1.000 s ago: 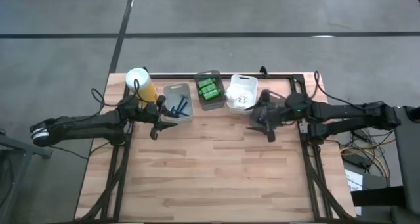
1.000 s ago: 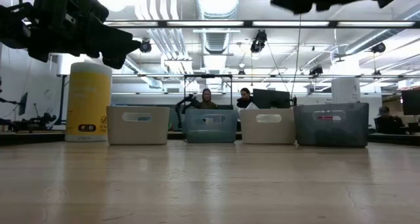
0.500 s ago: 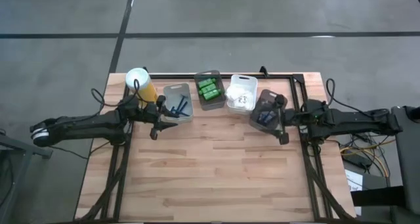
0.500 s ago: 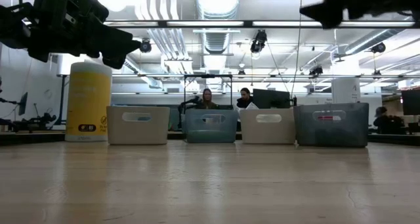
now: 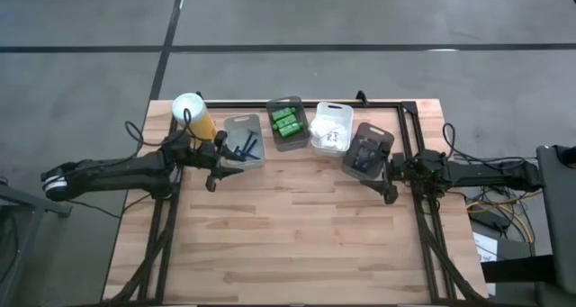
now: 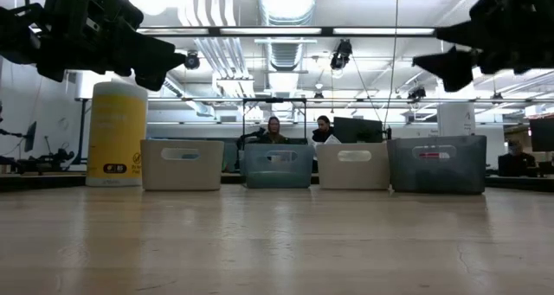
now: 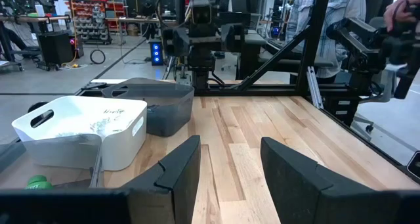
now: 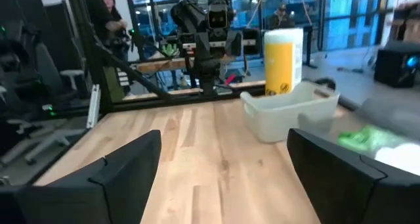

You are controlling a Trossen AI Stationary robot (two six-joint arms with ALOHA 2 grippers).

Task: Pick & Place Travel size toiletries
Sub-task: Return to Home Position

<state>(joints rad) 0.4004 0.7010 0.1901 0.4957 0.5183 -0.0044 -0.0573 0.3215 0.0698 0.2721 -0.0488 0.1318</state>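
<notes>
In the right wrist view the green tubes (image 8: 359, 137) are only a blur.

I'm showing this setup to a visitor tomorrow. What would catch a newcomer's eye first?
Probably the row of four bins along the far edge of the table, above all the bright green tubes in the second from the left. Then the tall yellow canister with a white lid at the far left corner. The left gripper hangs by the leftmost bin and the right gripper by the rightmost, both open.
</notes>
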